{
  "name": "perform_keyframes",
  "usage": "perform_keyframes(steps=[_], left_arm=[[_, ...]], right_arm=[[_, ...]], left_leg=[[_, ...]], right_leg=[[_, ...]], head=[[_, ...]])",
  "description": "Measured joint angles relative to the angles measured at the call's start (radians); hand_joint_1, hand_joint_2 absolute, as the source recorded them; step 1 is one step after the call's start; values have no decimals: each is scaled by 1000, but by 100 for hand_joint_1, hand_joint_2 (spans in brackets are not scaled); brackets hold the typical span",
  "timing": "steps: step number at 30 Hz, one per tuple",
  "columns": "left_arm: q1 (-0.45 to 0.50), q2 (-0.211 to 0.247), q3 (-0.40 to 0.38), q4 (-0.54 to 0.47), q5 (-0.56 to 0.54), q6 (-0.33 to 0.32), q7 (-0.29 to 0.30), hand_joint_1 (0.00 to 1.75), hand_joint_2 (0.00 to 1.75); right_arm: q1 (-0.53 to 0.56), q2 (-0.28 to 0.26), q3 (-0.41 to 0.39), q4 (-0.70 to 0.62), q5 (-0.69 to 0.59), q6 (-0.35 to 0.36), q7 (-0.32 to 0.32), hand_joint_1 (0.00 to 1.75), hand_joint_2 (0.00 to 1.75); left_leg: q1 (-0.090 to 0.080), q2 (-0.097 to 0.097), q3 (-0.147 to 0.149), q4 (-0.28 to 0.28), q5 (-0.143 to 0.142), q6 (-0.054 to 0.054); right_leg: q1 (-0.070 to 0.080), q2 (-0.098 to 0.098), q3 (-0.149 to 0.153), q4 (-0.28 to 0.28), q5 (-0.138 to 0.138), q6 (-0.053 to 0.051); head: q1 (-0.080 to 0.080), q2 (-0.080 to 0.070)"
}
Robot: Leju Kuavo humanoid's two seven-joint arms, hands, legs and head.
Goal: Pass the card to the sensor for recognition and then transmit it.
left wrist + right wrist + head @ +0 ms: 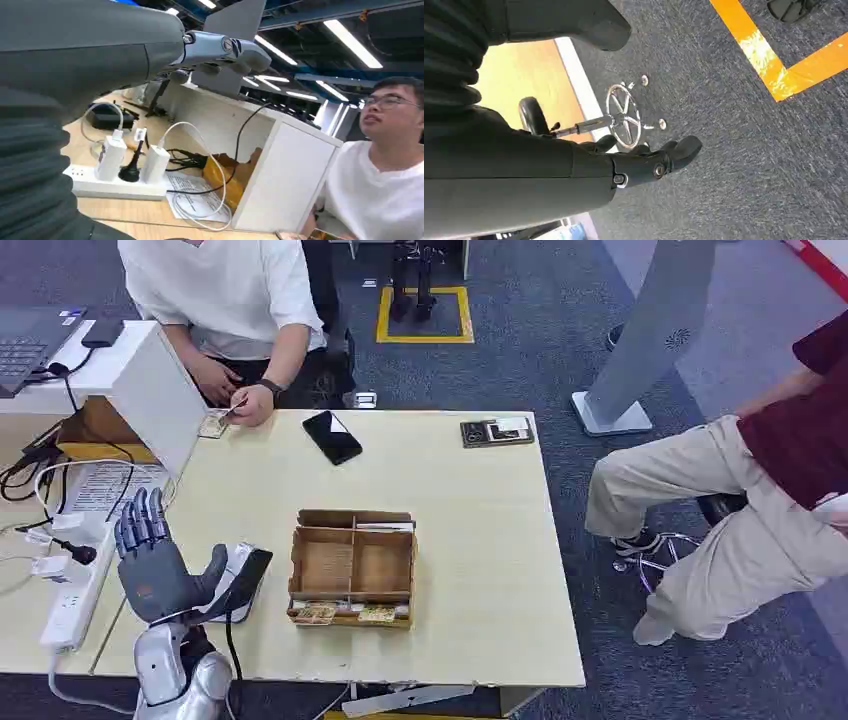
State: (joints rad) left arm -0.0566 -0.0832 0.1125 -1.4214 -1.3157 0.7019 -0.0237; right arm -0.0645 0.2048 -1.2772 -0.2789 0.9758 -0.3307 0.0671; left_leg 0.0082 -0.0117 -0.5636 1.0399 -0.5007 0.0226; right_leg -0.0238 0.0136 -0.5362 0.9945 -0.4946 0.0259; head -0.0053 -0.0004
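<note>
My left hand (152,560) is up over the near left corner of the table (480,540), fingers (140,520) straight and spread, thumb out to the side, palm empty. It hovers beside the sensor (240,580), a dark flat pad on a pale base with a cable running off the near edge. From my left wrist I see my fingers (225,50) stretched out in the air, and past them a power strip (100,185) with white chargers (111,157) plugged in, looped white cable, and a white box (285,180) on the desk beside.

My right hand (644,165) hangs low beside the table's edge over grey carpet, fingers loosely apart, gripping nothing; its wrist view shows a chrome chair base (624,115) and yellow floor tape (774,65).

Mid-table stands a wooden tray (352,565), its front slot holding cards. Beyond it lie a black phone (332,436) and a small dark case (497,431).

The card (214,424) is at the far left edge, pinched by a seated person's hand (250,406), lying roughly flat; its long axis I cannot make out. Open tabletop lies between it and my left hand. A second person (740,520) sits off the right side.
</note>
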Motion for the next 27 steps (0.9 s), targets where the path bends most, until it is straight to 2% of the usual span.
perform_keyframes(steps=[6,9,10,13,15,16,20,21,27], left_arm=[[9,-17,0,-12,41,0,-85,0,175],[12,-24,0,-14,56,0,-103,0,175],[13,-26,-2,-14,38,0,-93,0,175],[8,-15,-33,-10,-130,0,-6,0,175],[5,-7,-57,-8,-150,0,23,0,175],[4,0,-66,-8,-155,0,39,0,0],[4,18,-98,-8,-112,0,66,0,0],[4,19,-98,-8,-92,0,66,0,175],[1,18,-106,-7,-18,0,37,0,175]], right_arm=[[0,-4,0,3,1,0,0,0,175],[-1,-6,0,6,4,0,5,0,175],[-1,-7,0,7,7,0,7,0,175],[-4,-13,2,11,19,1,18,0,175],[-6,-17,3,14,21,1,19,0,175],[-6,-19,3,16,22,1,19,0,175],[-6,-25,4,21,24,1,19,0,175],[-6,-26,4,22,24,1,20,0,175],[-9,-30,4,25,25,0,22,0,175]], left_leg=[[0,0,0,0,0,0],[0,0,0,0,0,0],[0,0,0,0,0,0],[0,0,0,0,0,0],[0,0,0,0,0,0],[0,0,0,0,0,0],[0,0,0,0,0,0],[0,0,0,0,0,0],[0,0,0,0,0,0]], right_leg=[[0,0,0,0,0,0],[0,0,0,0,0,0],[0,0,0,0,0,0],[0,0,0,0,0,0],[0,0,0,0,0,0],[0,0,0,0,0,0],[0,0,0,0,0,0],[0,0,-1,0,0,0],[0,0,-1,0,0,0]], head=[[0,0],[0,0],[0,0],[0,0],[0,0],[0,0],[0,0],[0,0],[0,0]])
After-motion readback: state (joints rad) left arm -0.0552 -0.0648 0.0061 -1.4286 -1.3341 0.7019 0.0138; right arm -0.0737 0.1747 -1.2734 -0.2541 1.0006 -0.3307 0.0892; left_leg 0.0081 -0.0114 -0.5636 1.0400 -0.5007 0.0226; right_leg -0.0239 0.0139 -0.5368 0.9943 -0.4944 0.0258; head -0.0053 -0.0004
